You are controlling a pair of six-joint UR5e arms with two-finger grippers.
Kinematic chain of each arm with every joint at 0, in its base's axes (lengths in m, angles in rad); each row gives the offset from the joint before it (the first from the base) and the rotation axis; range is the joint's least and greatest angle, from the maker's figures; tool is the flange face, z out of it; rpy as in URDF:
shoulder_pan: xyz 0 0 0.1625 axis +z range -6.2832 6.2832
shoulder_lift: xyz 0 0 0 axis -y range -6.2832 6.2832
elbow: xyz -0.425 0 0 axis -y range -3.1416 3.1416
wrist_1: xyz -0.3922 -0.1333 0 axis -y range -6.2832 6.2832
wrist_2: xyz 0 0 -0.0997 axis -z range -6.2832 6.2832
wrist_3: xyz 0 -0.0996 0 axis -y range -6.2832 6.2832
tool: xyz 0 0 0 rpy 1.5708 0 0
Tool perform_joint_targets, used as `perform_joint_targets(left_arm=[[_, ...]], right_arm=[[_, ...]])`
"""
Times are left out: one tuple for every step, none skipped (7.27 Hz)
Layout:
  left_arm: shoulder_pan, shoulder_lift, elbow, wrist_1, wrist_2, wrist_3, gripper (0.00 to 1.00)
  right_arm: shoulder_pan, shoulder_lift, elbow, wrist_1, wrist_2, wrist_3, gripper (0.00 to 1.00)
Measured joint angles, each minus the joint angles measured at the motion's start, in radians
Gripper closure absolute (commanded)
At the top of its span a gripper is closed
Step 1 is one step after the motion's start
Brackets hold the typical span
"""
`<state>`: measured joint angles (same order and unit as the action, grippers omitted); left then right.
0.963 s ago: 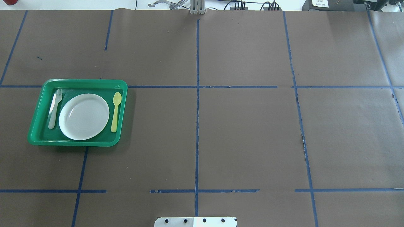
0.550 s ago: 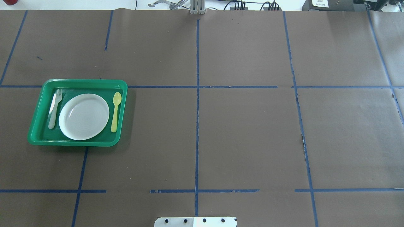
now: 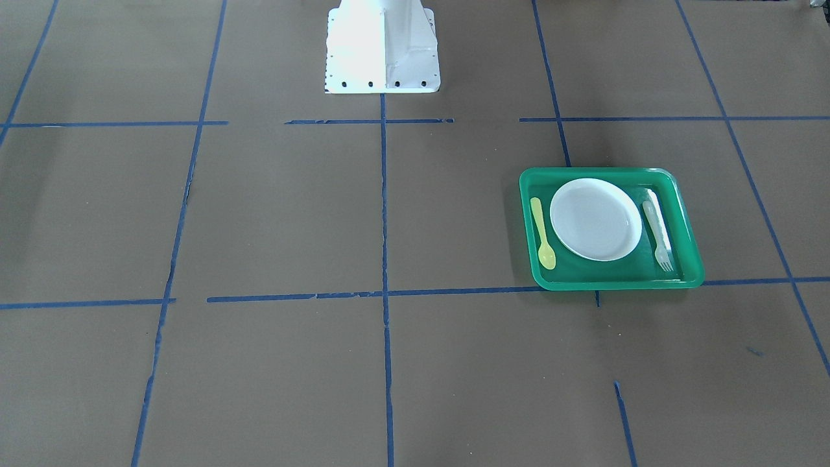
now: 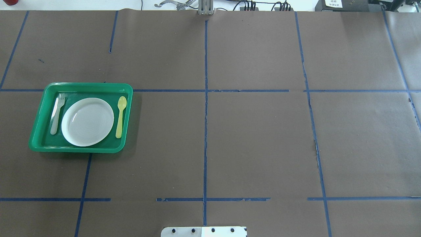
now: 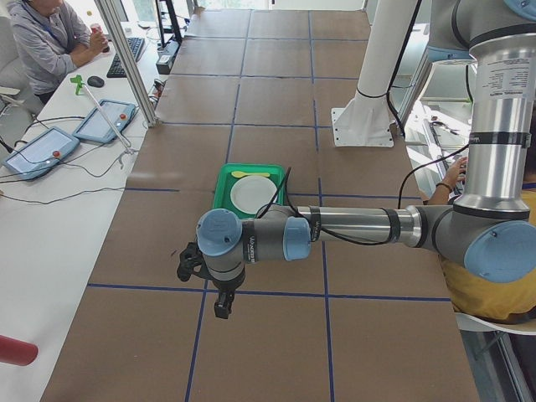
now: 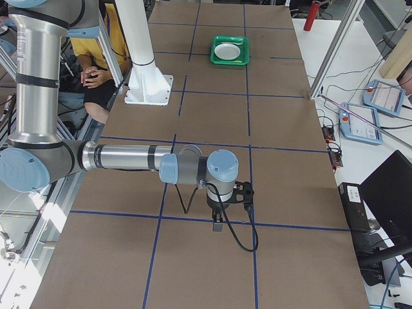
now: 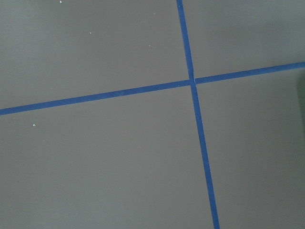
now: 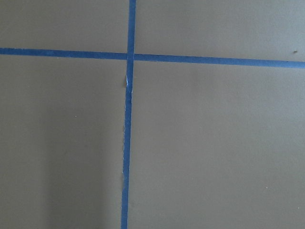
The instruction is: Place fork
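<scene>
Fork (image 4: 57, 113) lies in green tray (image 4: 86, 85) just beside plate (image 4: 87, 121); left hand (image 5: 219, 303) and right hand (image 6: 217, 222) hang over counter (image 4: 263, 131), and I cannot tell whether they are wide or narrow.

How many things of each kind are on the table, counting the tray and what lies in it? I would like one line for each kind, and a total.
tray: 1
plate: 1
fork: 1
spoon: 1
knife: 1
Total: 5
</scene>
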<state>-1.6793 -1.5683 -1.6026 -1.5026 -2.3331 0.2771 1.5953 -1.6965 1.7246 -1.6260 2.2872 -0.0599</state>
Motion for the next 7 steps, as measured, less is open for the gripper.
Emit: perform_joint_targets(left_arm=[[0.0, -0.003, -0.001, 0.001, 0.006, 0.0, 0.0], [0.0, -0.004, -0.001, 0.0, 0.008, 0.0, 0.0], [0.0, -0.004, -0.002, 0.0, 0.009, 0.001, 0.0], [0.0, -0.004, -0.002, -0.001, 0.009, 0.001, 0.0], [0.001, -0.005, -0.004, -0.001, 0.009, 0.001, 0.0], [0.002, -0.005, -0.009, -0.001, 0.008, 0.001, 0.0], [0.002, -0.004, -0.015, -0.001, 0.008, 0.001, 0.0]], right_arm=[[0.0, 0.0, 0.0, 0.0, 0.0, 0.0, 0.0], [0.0, 0.0, 0.0, 0.0, 0.0, -0.001, 0.0], [0.0, 0.0, 0.0, 0.0, 0.0, -0.001, 0.0], [0.0, 0.0, 0.0, 0.0, 0.0, -0.001, 0.0], [0.0, 0.0, 0.0, 0.0, 0.0, 0.0, 0.0], [0.0, 0.0, 0.001, 0.0, 0.0, 0.0, 0.0], [0.0, 0.0, 0.0, 0.0, 0.0, -0.001, 0.0]])
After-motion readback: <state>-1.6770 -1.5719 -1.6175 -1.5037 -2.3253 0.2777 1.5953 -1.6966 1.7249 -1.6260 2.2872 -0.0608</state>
